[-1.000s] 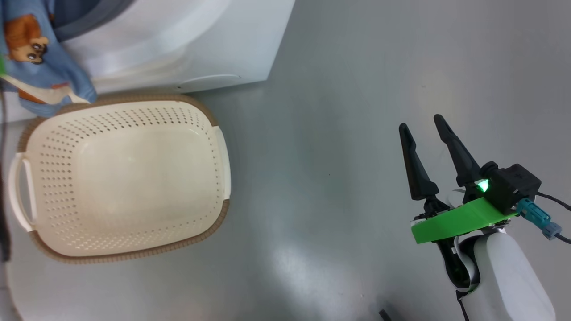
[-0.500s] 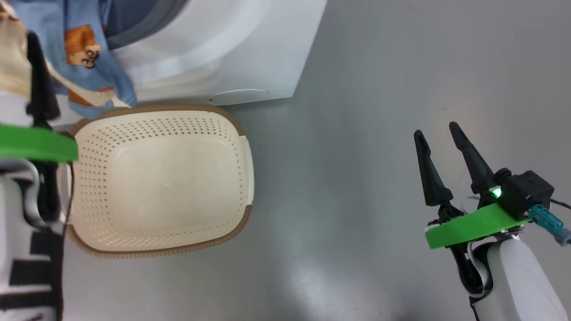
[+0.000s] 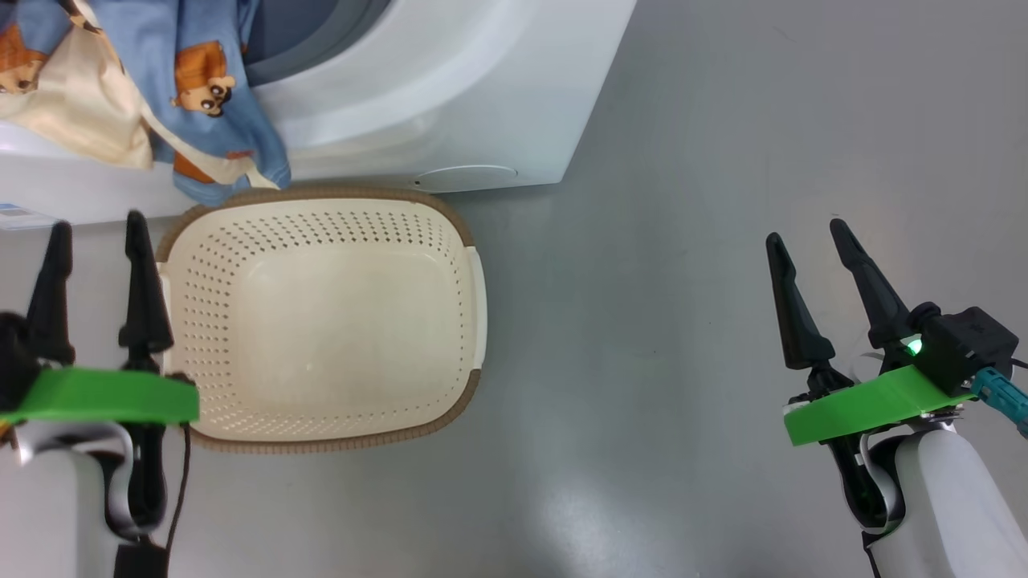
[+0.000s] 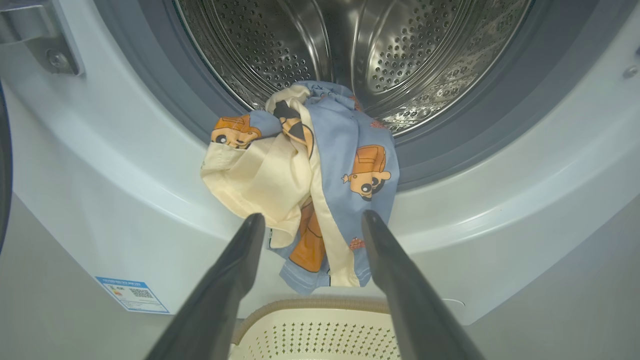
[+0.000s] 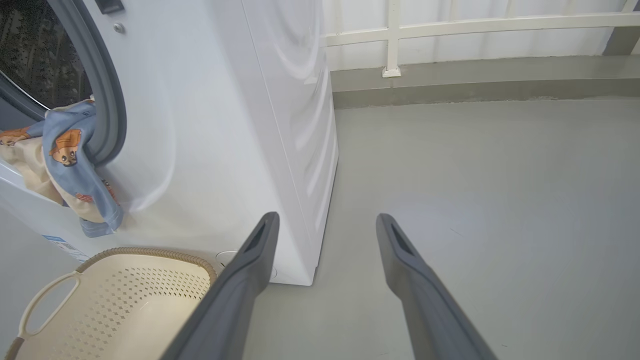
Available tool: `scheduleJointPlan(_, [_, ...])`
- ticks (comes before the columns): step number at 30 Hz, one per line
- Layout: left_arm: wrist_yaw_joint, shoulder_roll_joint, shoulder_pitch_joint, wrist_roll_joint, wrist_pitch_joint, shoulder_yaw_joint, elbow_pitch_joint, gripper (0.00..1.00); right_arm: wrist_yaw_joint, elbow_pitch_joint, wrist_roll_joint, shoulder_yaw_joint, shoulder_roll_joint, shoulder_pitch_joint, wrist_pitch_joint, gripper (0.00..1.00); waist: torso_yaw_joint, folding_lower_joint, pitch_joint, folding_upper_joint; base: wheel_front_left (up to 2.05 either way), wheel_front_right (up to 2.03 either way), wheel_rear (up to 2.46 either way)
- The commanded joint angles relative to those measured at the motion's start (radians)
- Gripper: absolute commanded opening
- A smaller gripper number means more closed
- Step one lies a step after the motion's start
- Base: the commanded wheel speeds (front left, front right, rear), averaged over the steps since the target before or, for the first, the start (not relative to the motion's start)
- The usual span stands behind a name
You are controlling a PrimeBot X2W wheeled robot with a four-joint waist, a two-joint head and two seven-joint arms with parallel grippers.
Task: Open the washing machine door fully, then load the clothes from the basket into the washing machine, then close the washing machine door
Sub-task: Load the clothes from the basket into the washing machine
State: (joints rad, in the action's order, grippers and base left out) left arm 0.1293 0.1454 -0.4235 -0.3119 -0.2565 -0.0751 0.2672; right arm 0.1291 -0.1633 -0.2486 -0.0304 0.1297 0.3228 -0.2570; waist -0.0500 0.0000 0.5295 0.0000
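The clothes [image 3: 201, 96] hang over the lower lip of the washing machine [image 3: 450, 96] opening, part inside the steel drum [image 4: 400, 50] and part dangling down the white front [image 4: 310, 175]. The basket [image 3: 337, 441] stands on the floor just below them with nothing in it. My left gripper [image 3: 98, 223] is open beside the basket's left end, and in the left wrist view [image 4: 314, 216] its fingers frame the hanging fabric without touching it. My right gripper [image 3: 805, 231] is open over bare floor, far right. The opening is uncovered; a dark sliver [image 4: 4, 165] is likely the washing machine door.
Grey floor [image 3: 642, 281] stretches between the basket and my right arm. A blue label sticker [image 4: 132, 294] sits low on the washer's front. Behind the machine's right side, a low ledge with a white railing [image 5: 395, 35] closes off the floor.
The head camera has swung left, shifting the whole picture rightward. My left gripper has drawn back from the clothes and now stands open beside the basket. The right gripper has held its pose.
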Motion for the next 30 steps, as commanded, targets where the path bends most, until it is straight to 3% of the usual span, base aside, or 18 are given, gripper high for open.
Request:
scheduleJointPlan(1, [0.001,0.02,0.036,0.002,-0.005,-0.047,-0.041,1.0,0.002,0.021,0.004,-0.017,0.006,-0.031,-0.005,1.0,0.005,0.0,-0.002,0.0,0.0,0.0,0.0])
scheduleJointPlan(18, [0.001,-0.054,0.188,0.009,-0.005,-0.129,-0.167,1.0,0.002,0.022,0.002,-0.017,0.011,-0.037,-0.005,1.0,0.015,0.0,-0.011,0.0,0.0,0.0,0.0])
scheduleJointPlan(30, [0.001,-0.012,0.097,-0.062,-0.005,-0.07,-0.033,1.0,0.002,0.027,0.004,-0.024,0.001,-0.015,-0.005,1.0,0.004,0.0,0.029,0.0,0.0,0.0,0.0])
